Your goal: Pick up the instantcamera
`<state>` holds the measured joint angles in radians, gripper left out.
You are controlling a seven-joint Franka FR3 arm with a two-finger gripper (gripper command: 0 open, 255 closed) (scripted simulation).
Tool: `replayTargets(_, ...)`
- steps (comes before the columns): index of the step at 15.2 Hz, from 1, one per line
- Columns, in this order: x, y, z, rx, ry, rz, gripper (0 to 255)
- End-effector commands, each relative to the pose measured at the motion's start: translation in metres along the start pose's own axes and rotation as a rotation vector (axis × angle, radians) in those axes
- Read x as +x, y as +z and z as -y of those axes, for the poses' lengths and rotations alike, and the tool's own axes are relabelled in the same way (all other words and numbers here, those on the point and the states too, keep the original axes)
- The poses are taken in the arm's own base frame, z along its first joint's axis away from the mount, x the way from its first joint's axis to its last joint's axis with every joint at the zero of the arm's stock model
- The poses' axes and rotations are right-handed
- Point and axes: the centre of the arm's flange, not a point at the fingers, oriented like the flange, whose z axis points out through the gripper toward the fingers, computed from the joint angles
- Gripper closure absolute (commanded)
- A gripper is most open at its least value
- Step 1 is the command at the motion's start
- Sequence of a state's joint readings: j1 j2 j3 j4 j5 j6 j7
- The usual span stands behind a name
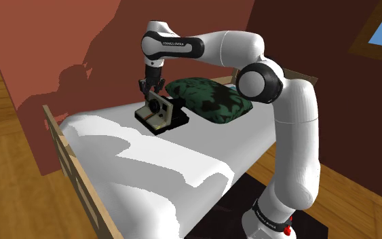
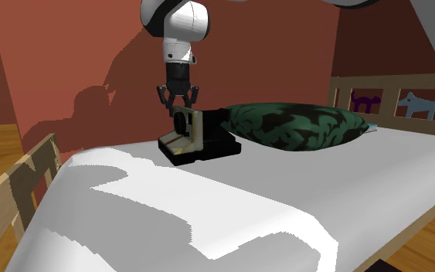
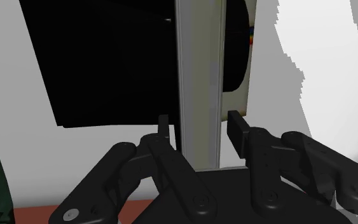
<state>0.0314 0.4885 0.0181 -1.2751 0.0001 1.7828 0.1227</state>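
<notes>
The instant camera sits on the white bed just in front of the green pillow; it has a black base and a cream upright front with a dark lens. My gripper hangs straight down over it, fingertips level with the top of the upright part. From the second exterior view the gripper sits right on the camera's top edge. In the wrist view the gripper is open, and its fingers straddle the camera's cream panel with only thin gaps.
A dark green patterned pillow lies right behind the camera. The bed has a wooden frame along its near side and a headboard with animal cut-outs. A reddish wall stands behind, and wooden floor lies around the bed.
</notes>
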Motion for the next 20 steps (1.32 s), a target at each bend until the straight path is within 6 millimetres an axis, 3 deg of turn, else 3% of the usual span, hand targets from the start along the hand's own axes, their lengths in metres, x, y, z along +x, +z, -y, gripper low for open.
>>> replayTargets(1,0.0,0.001,0.0,0.0,0.0,0.001,255)
replayTargets(3,0.0,0.001,0.0,0.0,0.0,0.001,255)
replayTargets(18,0.001,-0.078,0.001,0.0,0.0,0.001,255)
replayTargets(20,0.001,-0.079,0.001,0.0,0.0,0.001,255)
